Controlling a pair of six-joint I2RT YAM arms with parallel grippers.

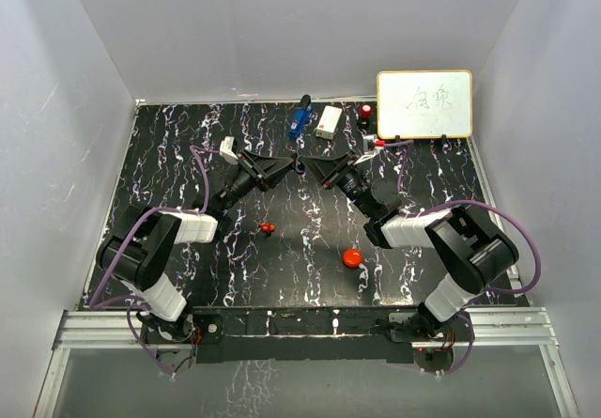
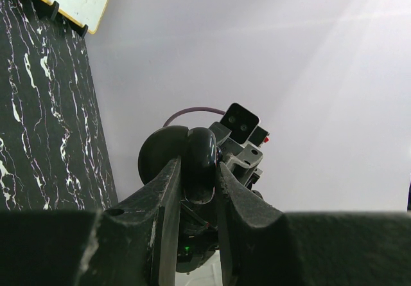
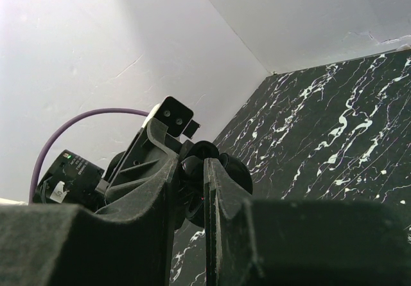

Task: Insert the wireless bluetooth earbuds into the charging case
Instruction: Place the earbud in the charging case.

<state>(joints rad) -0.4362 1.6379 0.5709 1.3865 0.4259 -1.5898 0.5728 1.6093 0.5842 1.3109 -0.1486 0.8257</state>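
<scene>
Both arms meet above the middle of the table. My left gripper (image 1: 290, 166) and right gripper (image 1: 307, 167) are each shut on the black rounded charging case (image 1: 299, 165), held between them off the marbled tabletop (image 1: 188, 155). In the left wrist view the left gripper (image 2: 199, 167) pinches one glossy black shell of the case (image 2: 202, 148), with a second rounded part outside its left finger. In the right wrist view the right gripper (image 3: 191, 165) clamps a dark rounded part, and another half of the case (image 3: 237, 170) bulges beside its right finger. Two tiny red-and-black earbuds lie on the table, near the left arm.
A red round puck (image 1: 352, 257) sits right of centre, toward the front. At the back stand a blue object (image 1: 300, 120), a white box (image 1: 329, 121), a small red-topped item (image 1: 365, 111) and a framed whiteboard (image 1: 424, 104). White walls enclose the table.
</scene>
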